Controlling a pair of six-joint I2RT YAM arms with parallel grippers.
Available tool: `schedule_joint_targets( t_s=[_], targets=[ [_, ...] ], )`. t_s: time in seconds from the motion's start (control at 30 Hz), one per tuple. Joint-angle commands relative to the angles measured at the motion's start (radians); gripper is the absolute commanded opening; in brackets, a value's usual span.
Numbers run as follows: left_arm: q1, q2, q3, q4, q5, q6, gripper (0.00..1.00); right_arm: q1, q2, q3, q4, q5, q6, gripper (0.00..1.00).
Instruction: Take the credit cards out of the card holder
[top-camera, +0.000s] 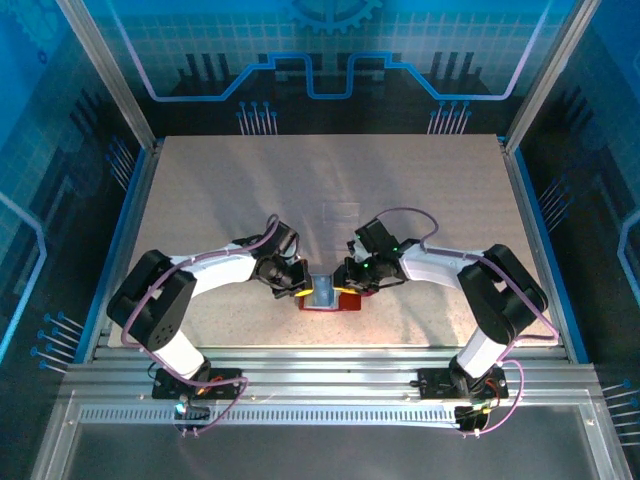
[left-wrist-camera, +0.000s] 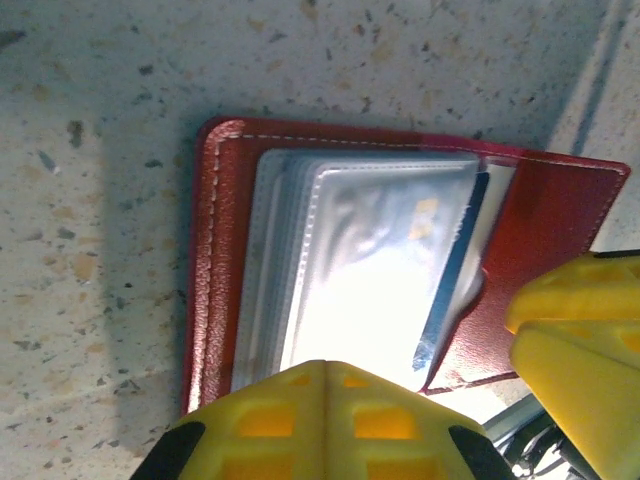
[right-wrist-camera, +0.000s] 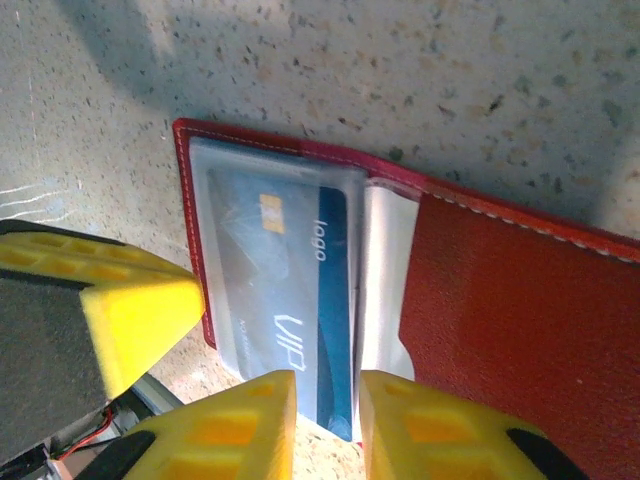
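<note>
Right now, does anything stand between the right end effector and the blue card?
Nothing visible does. The blue card lies in a clear pocket of the open card holder, but its near end sticks out between the fingers of the right end effector.

Top cam: fixed, high up, behind the arm bases (top-camera: 195, 385); looks down & fwd over the whole table (top-camera: 250, 190). Far off, so the card holder (top-camera: 325, 297) is tiny, centre-low. L wrist cam: v. close, looks down on the open holder from its L side, own yellow fingers (left-wrist-camera: 260, 430) at frame bottom. R wrist cam: equally close, from the opp. side. All 3 share the holder; both wrist views share its clear pockets (left-wrist-camera: 380, 250) & blue card (right-wrist-camera: 335, 300).
</note>
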Motion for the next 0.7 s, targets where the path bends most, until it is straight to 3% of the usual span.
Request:
schedule_joint_targets(
  t_s=[0.0,0.67],
  targets=[
    [0.0,0.022,-0.008,-0.013,0.006,0.022,0.0,-0.017,-0.015,-0.016,0.031,-0.042,-0.011,0.23],
    [0.0,0.057,-0.015,-0.055,-0.037,0.038,0.0,-0.023,0.071,-0.056,0.152,-0.104,0.017,0.22]
  ],
)
